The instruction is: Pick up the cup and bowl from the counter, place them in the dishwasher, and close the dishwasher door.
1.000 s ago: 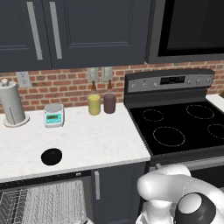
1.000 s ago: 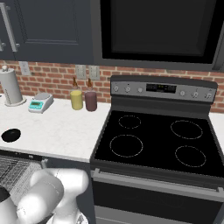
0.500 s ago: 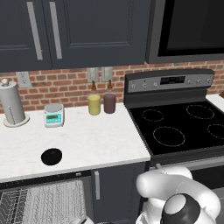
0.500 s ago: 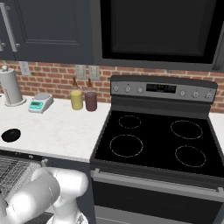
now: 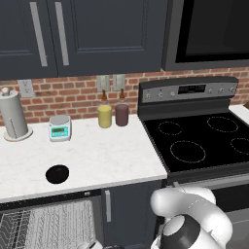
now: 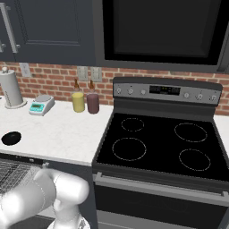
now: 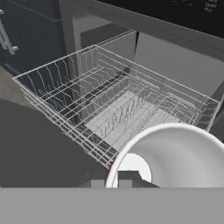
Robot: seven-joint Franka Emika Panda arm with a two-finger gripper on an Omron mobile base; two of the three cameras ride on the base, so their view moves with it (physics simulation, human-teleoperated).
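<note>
A: Where is the arm, and what do the fingers do?

B: The arm is folded low in front of the cabinets; its white, rounded, glossy links bend down toward the dishwasher (image 5: 48, 226). In the hand view the gripper (image 7: 108, 183) looks down over the rack (image 7: 118, 109); the fingers are clenched on the cup (image 7: 175, 155), which lies close to the camera with its white inside and a thin red edge at the rim; it hangs over the near edge of the rack.

A: And the other things, from left to right?

B: In the left base view a pale paper roll (image 5: 13, 116) stands upright at the far left of the counter (image 5: 107, 160); near it is a small scale (image 5: 60, 128) with a green display; the bowl (image 5: 57, 174), low, round and matte black, sits alone toward the front edge of the counter, above the dishwasher; then a yellow canister (image 5: 104, 116) and a maroon canister (image 5: 121, 115) stand side by side at the brick wall; the stove (image 5: 199, 141) is flat, black and shiny with thin ring marks.

A: The rack?

B: Light grey thin wire, a box shape with rows of upright pins; pulled out above the dark door (image 7: 39, 148), which lies open and flat.
</note>
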